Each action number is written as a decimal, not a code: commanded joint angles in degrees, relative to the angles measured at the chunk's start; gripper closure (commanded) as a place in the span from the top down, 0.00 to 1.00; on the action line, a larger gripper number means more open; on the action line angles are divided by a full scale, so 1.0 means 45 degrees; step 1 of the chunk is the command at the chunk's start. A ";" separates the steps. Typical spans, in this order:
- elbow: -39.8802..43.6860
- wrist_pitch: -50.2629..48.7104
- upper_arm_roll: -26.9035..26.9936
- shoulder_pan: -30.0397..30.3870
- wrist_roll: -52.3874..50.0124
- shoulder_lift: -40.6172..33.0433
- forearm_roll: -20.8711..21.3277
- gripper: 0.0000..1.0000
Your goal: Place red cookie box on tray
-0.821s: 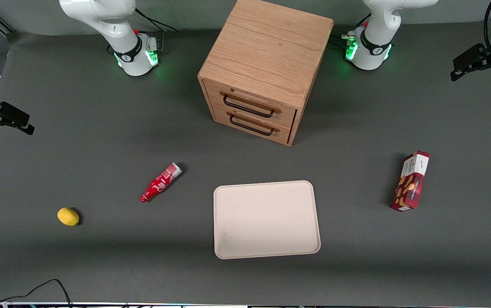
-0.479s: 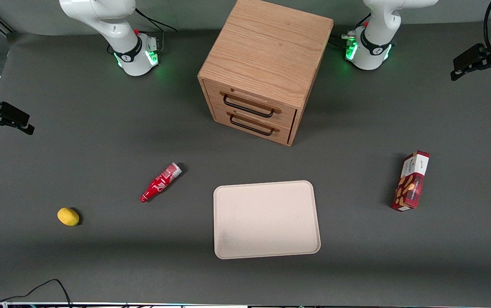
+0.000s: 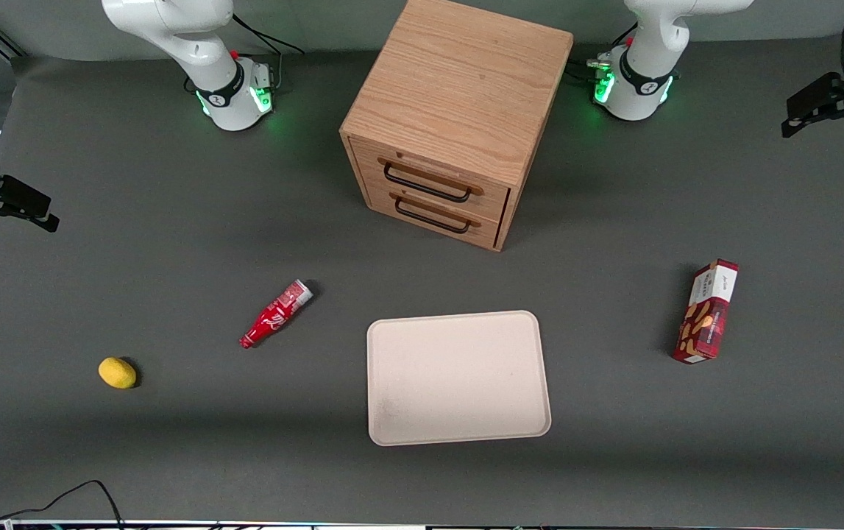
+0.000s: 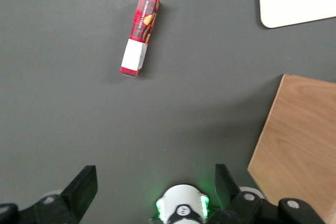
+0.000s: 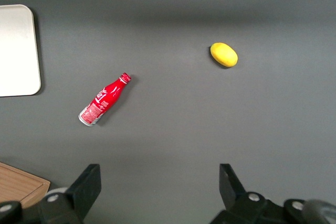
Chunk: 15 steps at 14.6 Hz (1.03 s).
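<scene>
The box (image 3: 706, 311) is seen lying flat on the worktop (image 3: 171, 243) toward the working arm's end, well apart from the tray (image 3: 457, 377). The tool (image 3: 830, 107) is held high at that end of the worktop, farther from the front camera than the box, its fingers (image 4: 84, 184) spread wide and nothing gripped between them.
</scene>
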 commanded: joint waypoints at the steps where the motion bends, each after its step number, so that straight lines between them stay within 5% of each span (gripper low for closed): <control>1: 0.0164 0.0446 0.0525 0.0013 0.2429 0.0941 0.0740 1.00; 7: -0.0653 0.2553 0.1558 0.0052 0.5874 0.3324 0.0104 1.00; 8: -0.1411 0.3719 0.1599 0.0072 0.6108 0.3830 -0.0653 1.00; 15: -0.4582 0.9564 0.1463 -0.0025 0.7185 0.5414 -0.2048 1.00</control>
